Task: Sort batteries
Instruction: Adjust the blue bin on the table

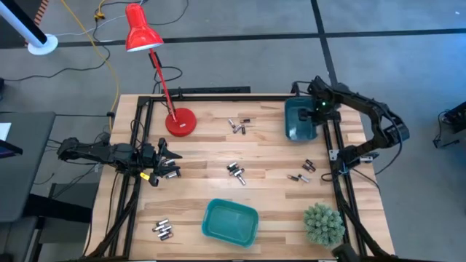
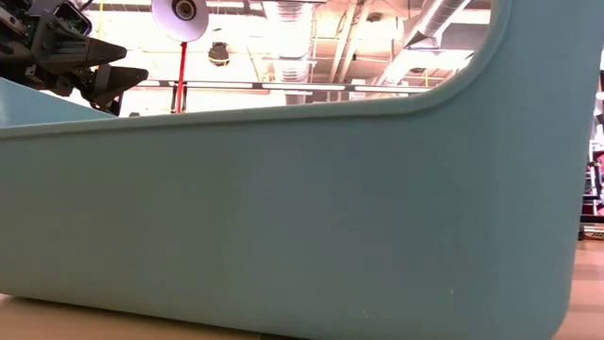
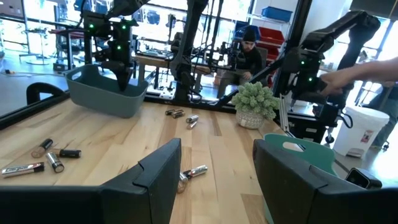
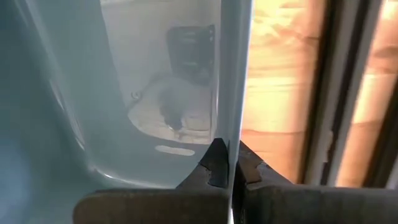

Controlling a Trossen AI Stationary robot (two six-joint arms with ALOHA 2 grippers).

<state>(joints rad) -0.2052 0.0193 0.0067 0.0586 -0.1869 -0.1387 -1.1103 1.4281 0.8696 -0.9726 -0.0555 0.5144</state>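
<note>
Right gripper (image 4: 227, 167) is at the tabletop's far right corner, fingers clenched on the wall of the dark teal bin (image 1: 300, 121); the right wrist view shows the thin rim pinched between them. Reads as a bin-positioning step, not a battery pick yet.

Left gripper (image 1: 164, 161) hovers well above the table near the left edge, fingers (image 3: 158, 177) released and holding nothing. A battery cluster (image 1: 172, 173) lies just beside it.

Batteries still loose on the tabletop: a group near the far edge by the red lamp (image 1: 239, 126), one at centre (image 1: 236, 172), one toward the right edge (image 1: 302, 172), one at the near left corner (image 1: 162, 230). The light teal bin (image 1: 230, 222) at the near edge looks empty; can't tell what's in the dark one.

Sorting looks barely begun. Next, probably: right arm places the bin where wanted and lets go of the rim; left drops onto the nearest cell, lined up across its short axis, since they'll roll.
</note>
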